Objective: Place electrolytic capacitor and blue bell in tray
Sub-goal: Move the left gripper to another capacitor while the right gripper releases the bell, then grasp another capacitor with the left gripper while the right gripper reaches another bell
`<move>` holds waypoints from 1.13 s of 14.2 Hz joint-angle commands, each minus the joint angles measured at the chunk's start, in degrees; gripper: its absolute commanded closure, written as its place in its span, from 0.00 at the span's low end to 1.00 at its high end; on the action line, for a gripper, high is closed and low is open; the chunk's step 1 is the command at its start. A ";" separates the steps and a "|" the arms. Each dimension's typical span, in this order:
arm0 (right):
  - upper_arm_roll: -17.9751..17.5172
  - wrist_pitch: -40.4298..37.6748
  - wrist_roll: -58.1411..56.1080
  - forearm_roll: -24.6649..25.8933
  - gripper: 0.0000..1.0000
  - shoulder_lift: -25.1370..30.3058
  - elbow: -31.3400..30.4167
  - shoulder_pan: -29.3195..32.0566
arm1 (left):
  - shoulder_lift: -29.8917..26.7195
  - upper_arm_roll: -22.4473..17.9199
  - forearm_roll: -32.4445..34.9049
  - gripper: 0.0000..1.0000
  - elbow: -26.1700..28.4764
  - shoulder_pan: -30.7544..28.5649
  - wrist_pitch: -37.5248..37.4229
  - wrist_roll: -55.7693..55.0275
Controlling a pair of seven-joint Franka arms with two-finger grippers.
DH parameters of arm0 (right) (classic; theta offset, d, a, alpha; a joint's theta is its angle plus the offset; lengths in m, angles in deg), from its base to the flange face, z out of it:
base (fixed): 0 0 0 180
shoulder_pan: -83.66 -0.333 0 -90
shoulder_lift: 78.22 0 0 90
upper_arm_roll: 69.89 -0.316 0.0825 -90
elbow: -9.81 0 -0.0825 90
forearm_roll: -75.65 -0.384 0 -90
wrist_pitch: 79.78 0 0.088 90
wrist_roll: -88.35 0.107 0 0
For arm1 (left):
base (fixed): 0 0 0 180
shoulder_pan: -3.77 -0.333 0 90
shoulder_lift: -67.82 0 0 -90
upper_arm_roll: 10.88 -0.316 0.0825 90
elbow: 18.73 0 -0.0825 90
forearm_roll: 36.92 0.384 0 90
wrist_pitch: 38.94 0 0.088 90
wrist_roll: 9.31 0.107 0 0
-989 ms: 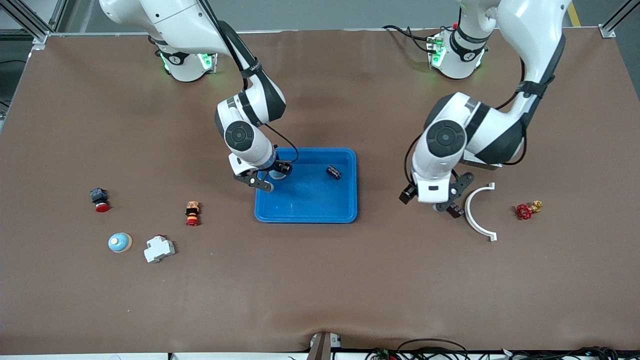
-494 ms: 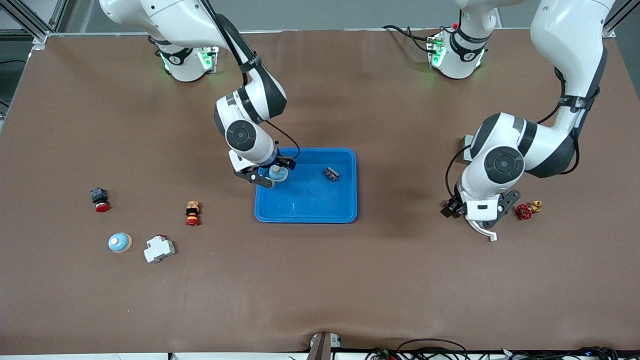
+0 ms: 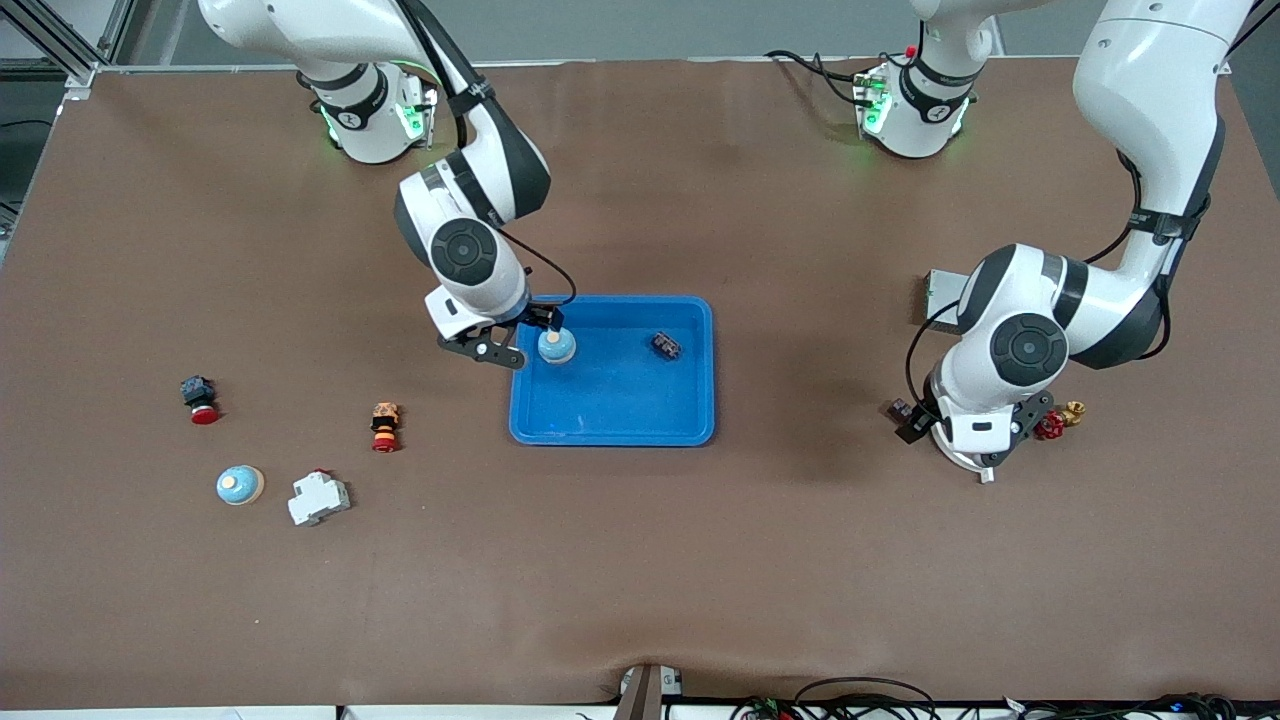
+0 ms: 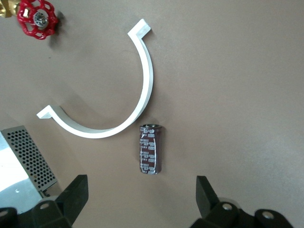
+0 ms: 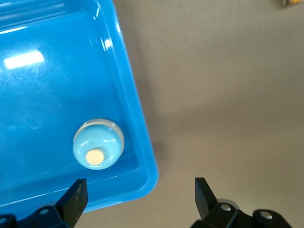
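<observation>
The blue bell [image 3: 556,346] sits in the tray [image 3: 612,425] beneath the released right pincer [image 3: 516,340], while the left pincer [image 4: 142,199] hangs released over the electrolytic capacitor [image 4: 149,149].

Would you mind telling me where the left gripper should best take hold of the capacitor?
Grip the capacitor across its round sides at mid-length, coming straight down. It lies flat on the table, and the open left gripper hangs above it. The white bracket nearly touches one end, so avoid the ends.
</observation>
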 commanded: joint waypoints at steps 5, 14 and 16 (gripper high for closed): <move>-0.18 -4.17 -25.03 1.18 0.00 4.67 -0.77 11.92 | 0.73 0.46 2.52 0.00 1.06 -1.68 2.59 0.16; 1.31 -16.74 -51.13 7.95 0.00 2.66 16.27 25.10 | 5.91 0.38 2.70 0.00 2.89 -2.90 10.57 0.16; 1.31 -16.65 -57.98 8.22 0.00 1.43 18.39 28.09 | 6.53 0.29 4.01 0.15 5.35 -4.13 13.99 0.16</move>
